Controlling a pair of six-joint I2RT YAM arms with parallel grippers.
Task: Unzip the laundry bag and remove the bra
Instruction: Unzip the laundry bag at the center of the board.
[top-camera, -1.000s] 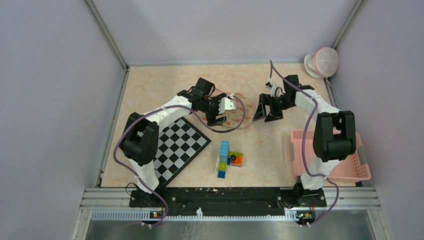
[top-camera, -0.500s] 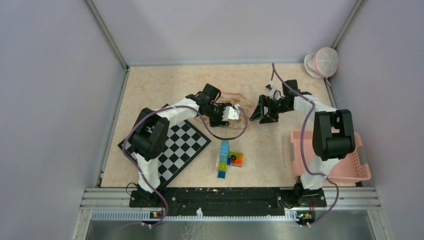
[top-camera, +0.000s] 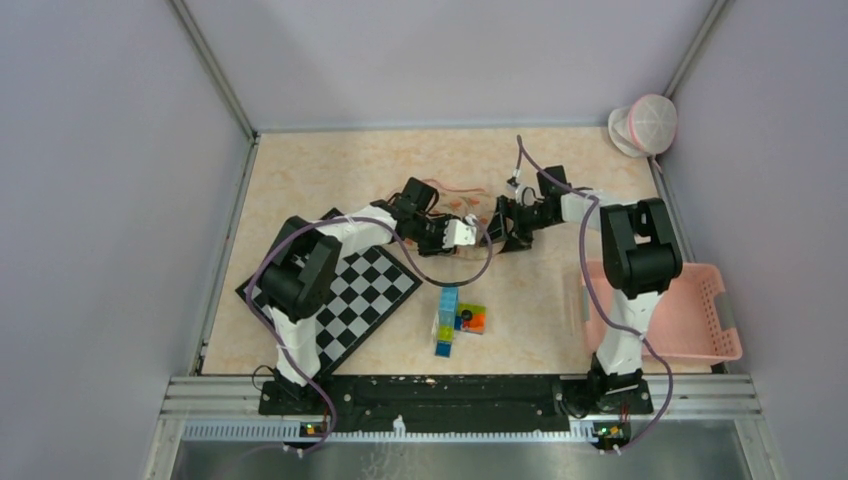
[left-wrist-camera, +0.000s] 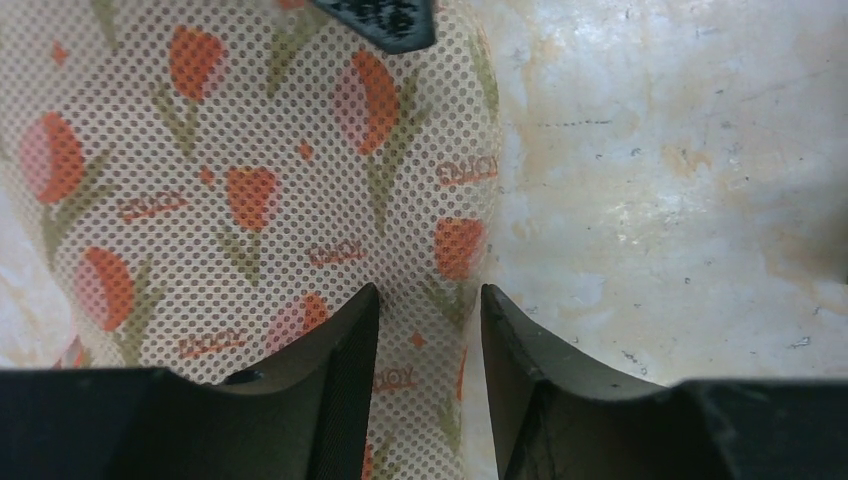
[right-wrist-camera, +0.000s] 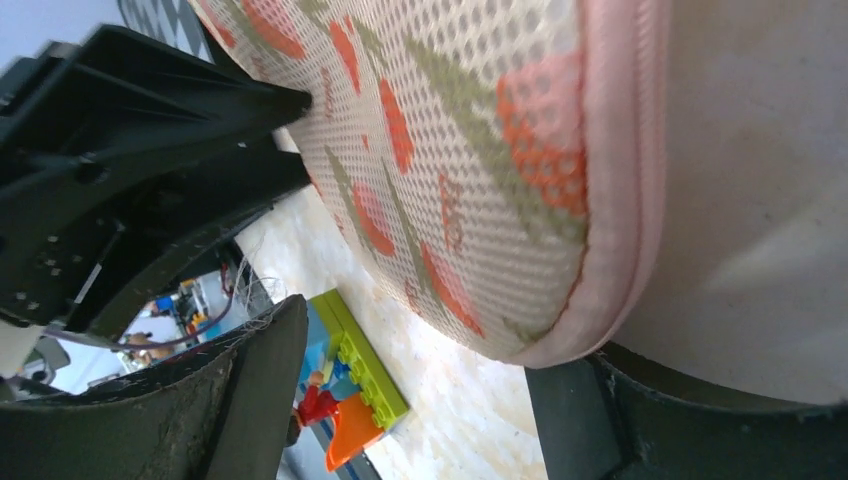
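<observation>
1. The round mesh laundry bag printed with orange tulips and edged in pink (top-camera: 462, 212) lay flat on the beige marbled surface (top-camera: 320, 170), towards the far middle, between the ends of the two arms.
2. The left tool (top-camera: 480, 233) reached across the bag from the left and sat low over its near edge.
3. In the left wrist view its black fingers (left-wrist-camera: 340, 345) stood a narrow gap apart, unclenched. One rested over the mesh and the other at the bag's rim. The mesh showed flat in the gap, with no fold caught.
4. The right tool (top-camera: 505, 226) came in from the right and met the right-hand edge of the bag.
5. In the right wrist view its jaws were spread wide and released, one on either side of the bag's pink edge band (right-wrist-camera: 612, 150), gripping nothing.
6. What the bag held could not be made out through the mesh, nor could the state of its zip.
7. A black-and-white chequered board (top-camera: 360, 295) lay near-left of the bag, partly under the left arm.
8. A cluster of bright plastic building blocks (top-camera: 456, 318) sat nearer the arm bases, apart from the bag.
9. A pink plastic slatted basket (top-camera: 700, 325) stood at the right near edge, beside the right arm.
</observation>
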